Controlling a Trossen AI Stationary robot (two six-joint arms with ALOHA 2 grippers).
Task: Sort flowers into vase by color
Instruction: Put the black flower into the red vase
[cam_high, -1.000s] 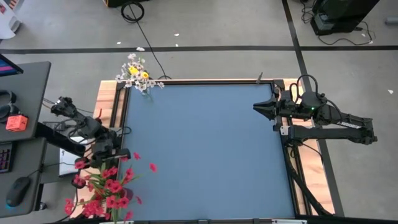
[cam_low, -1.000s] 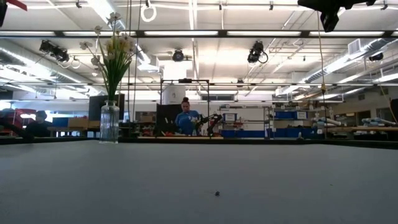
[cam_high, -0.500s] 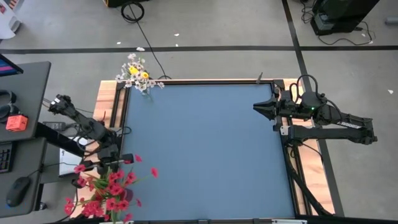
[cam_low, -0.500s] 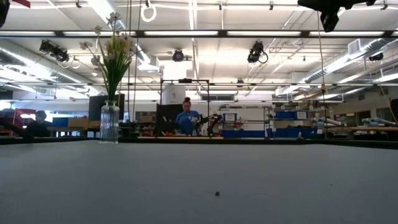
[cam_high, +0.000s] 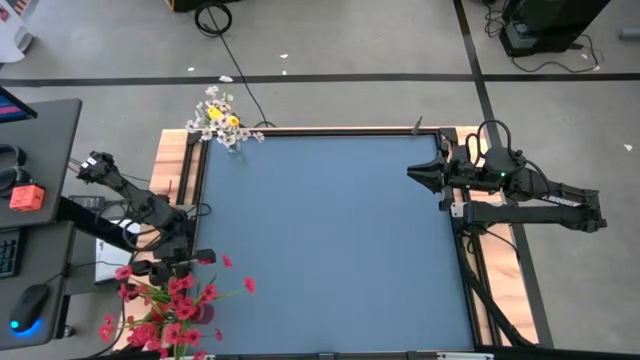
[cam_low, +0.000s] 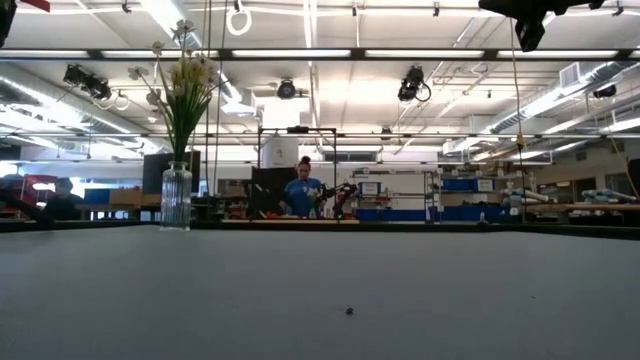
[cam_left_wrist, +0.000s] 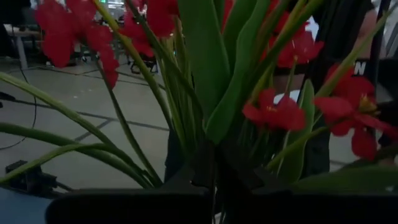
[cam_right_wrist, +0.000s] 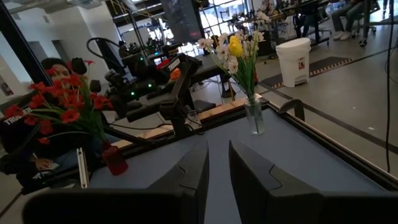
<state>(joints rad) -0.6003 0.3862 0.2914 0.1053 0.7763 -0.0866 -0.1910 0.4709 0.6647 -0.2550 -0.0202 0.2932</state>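
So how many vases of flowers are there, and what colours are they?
Vase with red flowers: 1, in a red vase
Vase with white and yellow flowers: 1, in a clear glass vase
Total: 2 vases

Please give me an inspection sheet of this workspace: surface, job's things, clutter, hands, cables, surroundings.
Surface: blue table top, bare in the middle; one tiny dark speck.
Job's things: red flowers in a red vase at the near left corner; white and yellow flowers in a clear glass vase at the far left corner.
Clutter: nothing seen on the table besides the speck.
Hands: left hand shut, right at the red flowers; right hand waits over the right edge, holding nothing.
Cables: black cable on the floor behind the table.
Surroundings: workshop; desk with mouse at left; person far behind.
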